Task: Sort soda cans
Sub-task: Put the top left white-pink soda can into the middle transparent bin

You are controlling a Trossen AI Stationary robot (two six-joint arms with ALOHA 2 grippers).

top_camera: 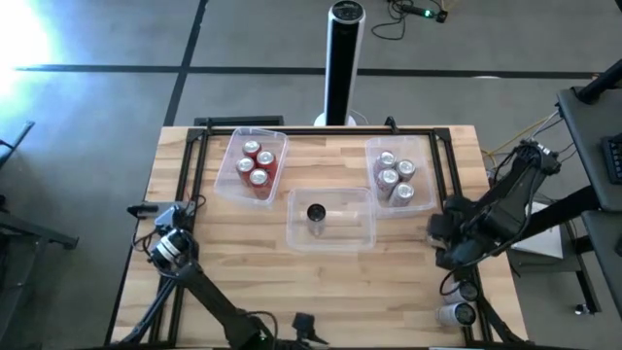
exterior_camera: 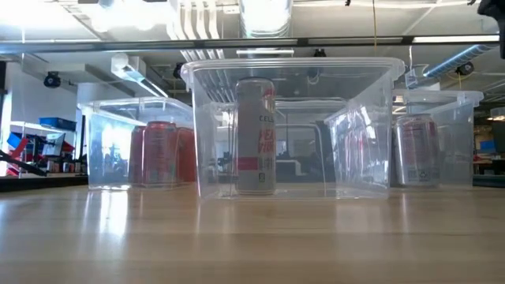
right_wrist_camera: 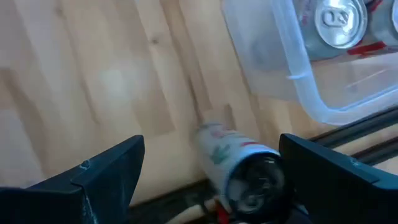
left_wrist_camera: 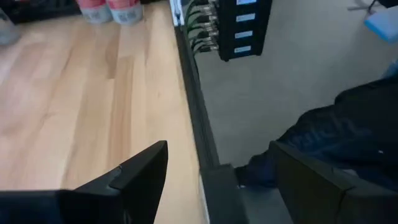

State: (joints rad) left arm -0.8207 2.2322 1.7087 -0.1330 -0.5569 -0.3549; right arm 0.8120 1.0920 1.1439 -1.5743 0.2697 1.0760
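left gripper (top_camera: 155,230): fingers apart, parked at the surface's (top_camera: 243,292) front edge
right gripper (top_camera: 439,243): fingers wide apart, over a tipped can (right_wrist_camera: 239,165) near the right edge
cans: red (top_camera: 258,163), silver (top_camera: 395,177), white (top_camera: 316,214), each in its own tub

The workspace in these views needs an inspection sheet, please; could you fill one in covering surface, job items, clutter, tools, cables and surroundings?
Surface: wooden table, black frame rail along its edges.
Job's things: four red cans in the left tub; four silver cans in the right tub; one dark-topped can upright in the middle tub; three cans lying on their sides near the right edge.
Clutter: nothing seen.
Grippers: left tool open over the table's front edge; right tool open, a lying can between its fingers.
Cables: bundle on the right arm; loose cable on the floor.
Surroundings: black tower unit behind the table; grey floor.
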